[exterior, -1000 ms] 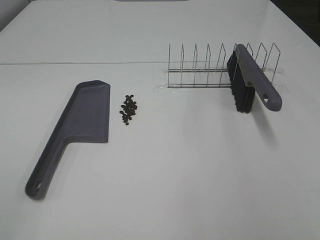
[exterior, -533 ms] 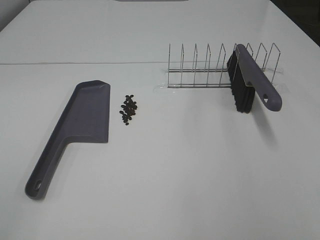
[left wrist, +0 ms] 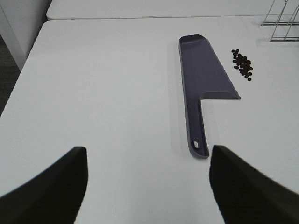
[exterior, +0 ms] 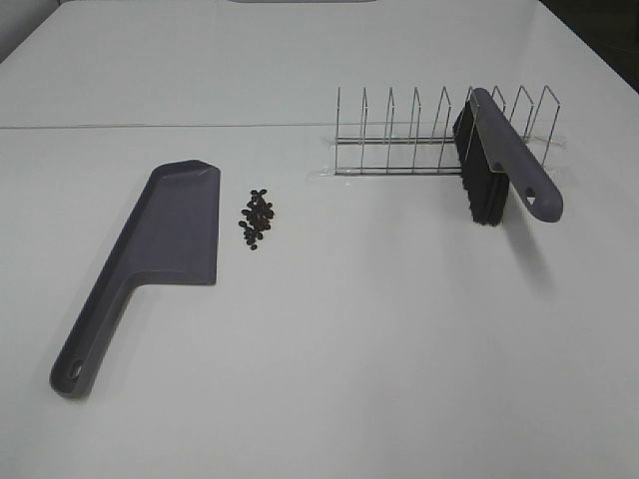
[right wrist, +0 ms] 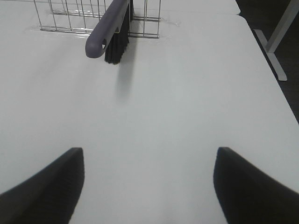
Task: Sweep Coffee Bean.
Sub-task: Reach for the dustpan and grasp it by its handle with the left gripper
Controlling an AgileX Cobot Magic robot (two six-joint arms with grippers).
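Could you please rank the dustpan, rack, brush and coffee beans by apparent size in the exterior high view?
1. Dustpan, longest span, though it lies nearer the camera.
2. Rack, nearly as wide; being farther back, its rank against the dustpan is unsure.
3. Brush.
4. Coffee beans, smallest by far.

The table is plain white. At the left of the frame the dustpan is dull greyish purple, and the coffee beans are dark brown-black. At upper right, the brush is the same purple with black bristles, and the wire rack is silvery. The left fingers and right fingers are black.
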